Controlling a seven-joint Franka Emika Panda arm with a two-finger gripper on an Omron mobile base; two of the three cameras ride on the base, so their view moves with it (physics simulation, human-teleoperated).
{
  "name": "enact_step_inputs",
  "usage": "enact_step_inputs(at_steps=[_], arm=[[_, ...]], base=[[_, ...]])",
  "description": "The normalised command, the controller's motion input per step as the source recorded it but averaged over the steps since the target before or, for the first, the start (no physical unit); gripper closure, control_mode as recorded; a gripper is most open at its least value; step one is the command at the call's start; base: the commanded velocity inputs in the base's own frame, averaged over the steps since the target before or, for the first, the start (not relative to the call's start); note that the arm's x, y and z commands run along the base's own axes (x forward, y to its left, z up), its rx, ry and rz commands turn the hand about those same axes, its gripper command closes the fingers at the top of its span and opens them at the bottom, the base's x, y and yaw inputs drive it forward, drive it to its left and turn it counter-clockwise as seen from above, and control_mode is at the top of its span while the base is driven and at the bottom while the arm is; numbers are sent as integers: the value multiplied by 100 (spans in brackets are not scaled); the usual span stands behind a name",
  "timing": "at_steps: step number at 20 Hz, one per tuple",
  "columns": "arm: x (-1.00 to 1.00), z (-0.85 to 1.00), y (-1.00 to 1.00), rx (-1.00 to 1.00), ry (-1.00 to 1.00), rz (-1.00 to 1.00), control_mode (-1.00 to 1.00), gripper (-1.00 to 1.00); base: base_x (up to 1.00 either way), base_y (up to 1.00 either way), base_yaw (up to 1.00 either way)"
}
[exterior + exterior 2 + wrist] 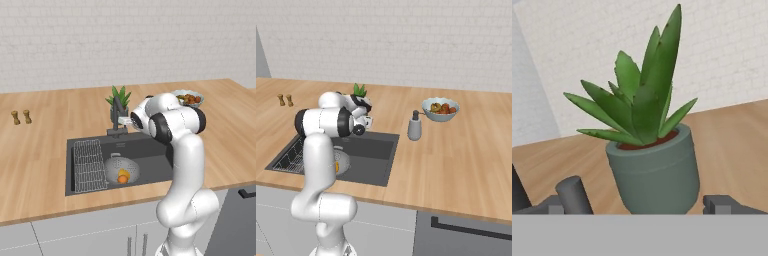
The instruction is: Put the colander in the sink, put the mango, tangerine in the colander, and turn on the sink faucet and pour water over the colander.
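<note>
Nearest the front edge of the worktop (45,150), the sink (150,147) holds the colander (121,170) on its floor just right of the wire grid rack (90,165), with the mango (124,173) and tangerine (122,179) already inside it; no water runs.

Behind the basin's back edge, the gripper (647,202) hovers at the sink faucet (118,117), its 2 fingers (574,195) spread wide and empty. The hand view looks straight at the potted plant (649,150), which stands just behind the faucet.

The risk, as I judge it, is crowding: a reach for the faucet handle that runs long would knock the plant over, and a spout swung off line would send water beside the colander.

Open room lies left of the sink toward the 2 small shakers (21,117); on the right, the soap dispenser (414,127) and fruit bowl (441,110) stand well apart from the arm.
</note>
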Motion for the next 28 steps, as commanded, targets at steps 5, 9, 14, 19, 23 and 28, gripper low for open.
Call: enact_step_inputs(at_steps=[5,9,14,19,23,28], arm=[[0,0,-38,0,0,0,-100,-100],[0,0,-59,0,0,0,-100,-100],[0,0,-73,1,0,0,-100,-100],[0,0,-77,2,0,0,-100,-100],[0,0,-71,1,0,0,-100,-100],[0,0,-59,0,0,0,-100,-100]], base=[[0,0,0],[0,0,0],[0,0,0],[0,0,0],[0,0,0],[0,0,0]])
